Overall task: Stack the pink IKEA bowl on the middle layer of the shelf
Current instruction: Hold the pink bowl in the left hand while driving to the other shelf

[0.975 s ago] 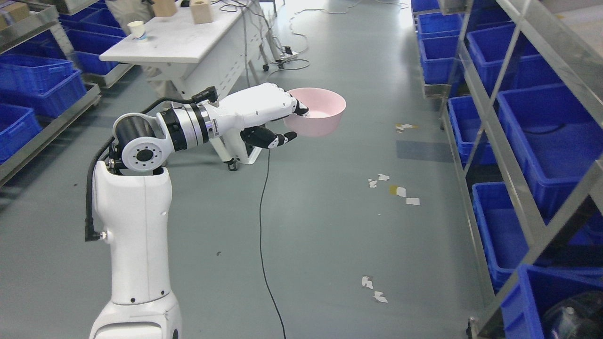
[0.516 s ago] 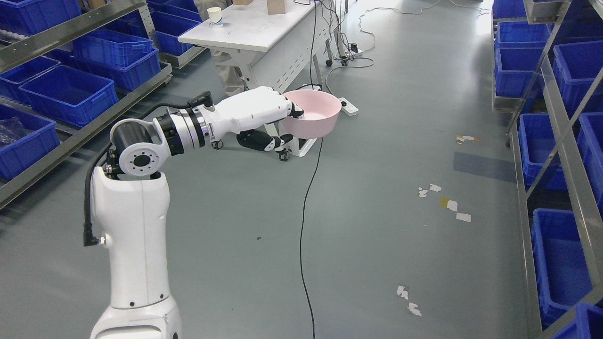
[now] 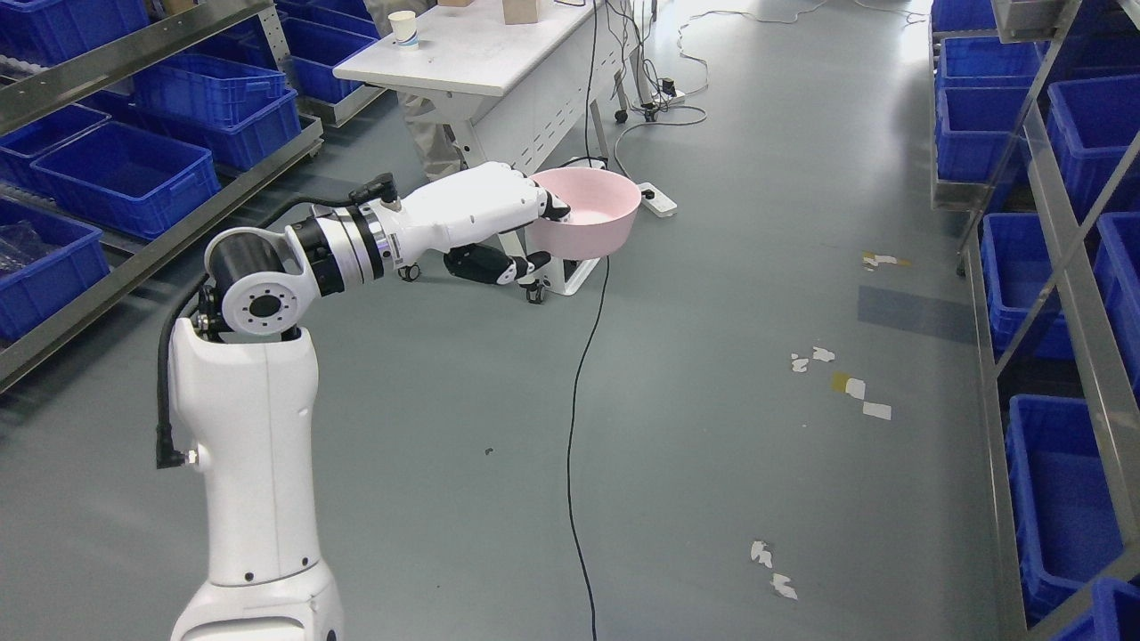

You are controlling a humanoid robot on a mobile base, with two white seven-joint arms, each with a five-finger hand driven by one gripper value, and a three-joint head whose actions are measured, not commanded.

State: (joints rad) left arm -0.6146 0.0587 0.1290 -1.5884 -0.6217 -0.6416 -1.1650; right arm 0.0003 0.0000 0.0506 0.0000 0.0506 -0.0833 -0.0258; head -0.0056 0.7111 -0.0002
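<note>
Progress: pickup done, placing not yet done | Left shelf [image 3: 169, 240] with blue bins [image 3: 125, 178] stands well apart | Left robot hand [image 3: 499, 223] grips the pink bowl's near rim, thumb under the wall | Pink bowl [image 3: 592, 218]: upright, round, plain, apparently empty, held above the floor | Right shelf [image 3: 1055, 223] well apart

Person [image 3: 427, 133] mostly hidden behind table [image 3: 481, 62], shelves [image 3: 1060, 223] cut off

Left hand [image 3: 499, 218] with pink bowl [image 3: 588, 214] aloft, thumb seemingly beneath.
</note>
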